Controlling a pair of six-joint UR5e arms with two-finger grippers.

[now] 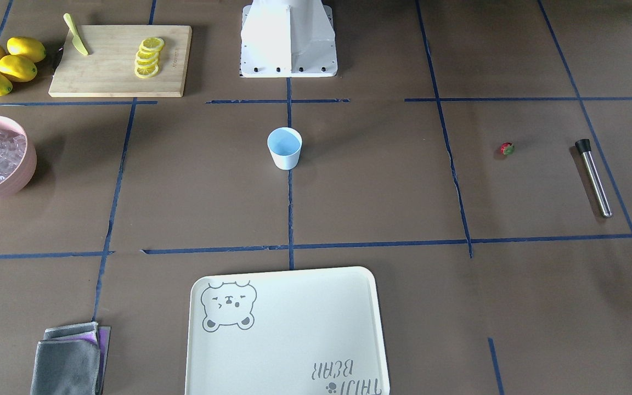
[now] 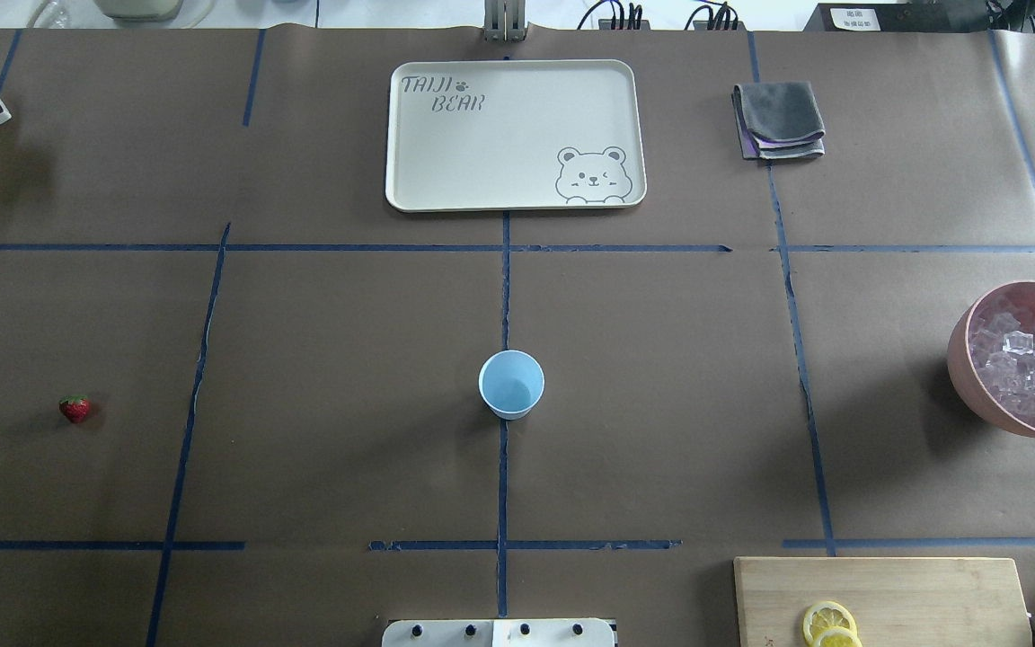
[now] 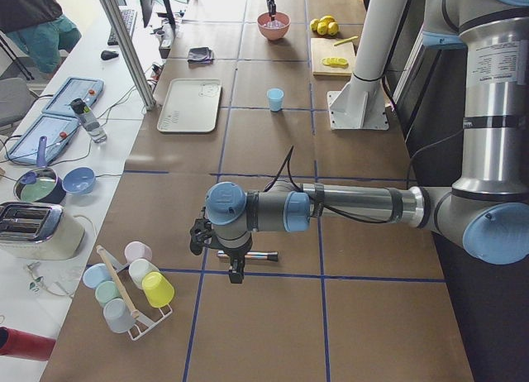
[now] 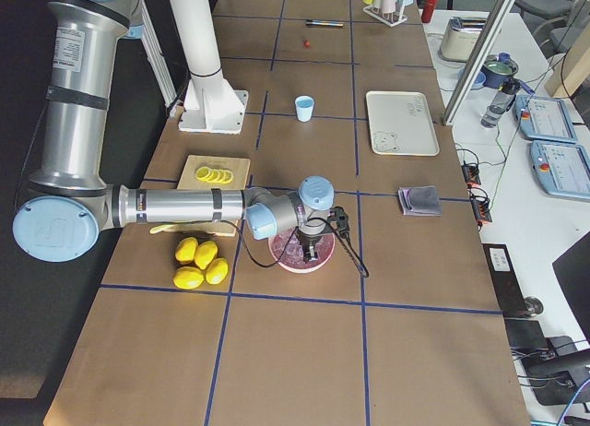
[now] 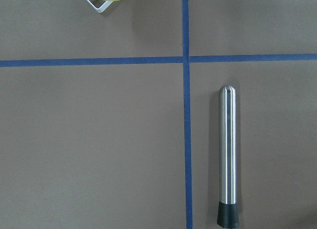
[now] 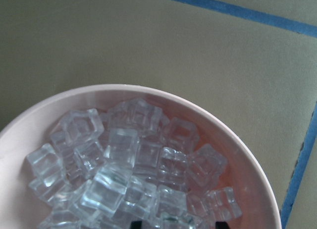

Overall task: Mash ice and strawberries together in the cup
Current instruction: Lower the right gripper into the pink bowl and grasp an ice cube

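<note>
Ice cubes (image 6: 119,174) lie heaped in the pink bowl (image 6: 250,187) beneath the parted right jaws, presumably for picking one; whether the left jaws are parted I cannot tell.

The cup (image 2: 511,385) is sitting mid-table, the tray (image 2: 482,153) lying beyond it; the strawberry (image 2: 75,409) and the rod (image 1: 594,178) are lying on the robot's left, the ice (image 2: 1016,373) sitting in the bowl (image 2: 962,377) on its right

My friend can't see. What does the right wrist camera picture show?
A pink bowl heaped with clear ice cubes fills the lower picture, seen from above. Brown table paper with blue tape lines lies behind it.
</note>
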